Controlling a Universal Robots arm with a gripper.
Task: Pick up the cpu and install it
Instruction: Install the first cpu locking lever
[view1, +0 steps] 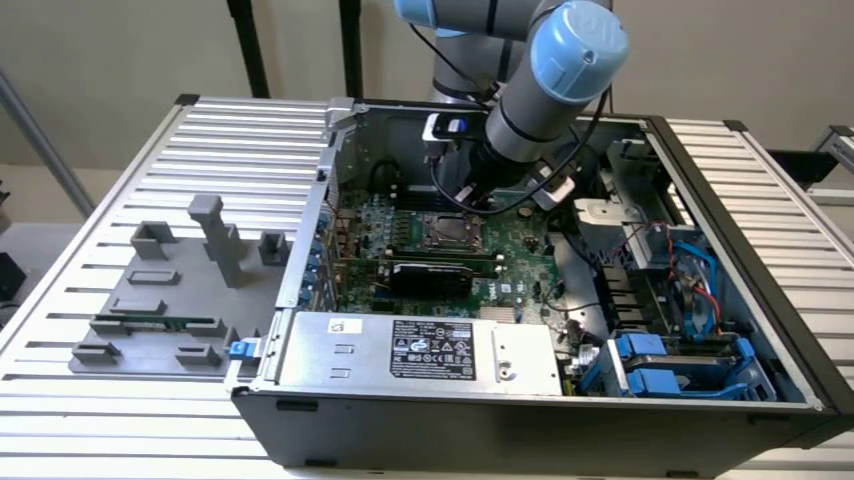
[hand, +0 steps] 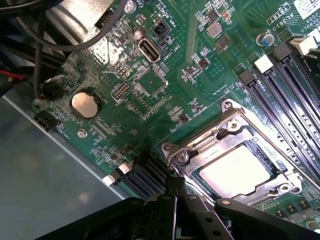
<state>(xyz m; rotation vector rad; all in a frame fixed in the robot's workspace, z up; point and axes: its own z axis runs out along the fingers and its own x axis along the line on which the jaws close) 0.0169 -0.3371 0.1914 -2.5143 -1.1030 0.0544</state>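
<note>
- While the exterior view takes in the whole open computer case on a ribbed metal desk, with the arm reaching down into it, the wrist view sits close over the green motherboard.
- Up close, the cpu lies flat in its socket, a pale, smooth square framed by the shiny steel retention bracket with screw heads at its corners.
- At the bracket's near edge the black tool has its fingers pinched together, empty, tips just beside the bracket.
- Also seen from the wrist: a round silver coin battery and long black memory slots.
- Seen from outside: a grey plastic fixture on the desk at the exterior view's left, a labelled metal power supply, and blue drive brackets.
</note>
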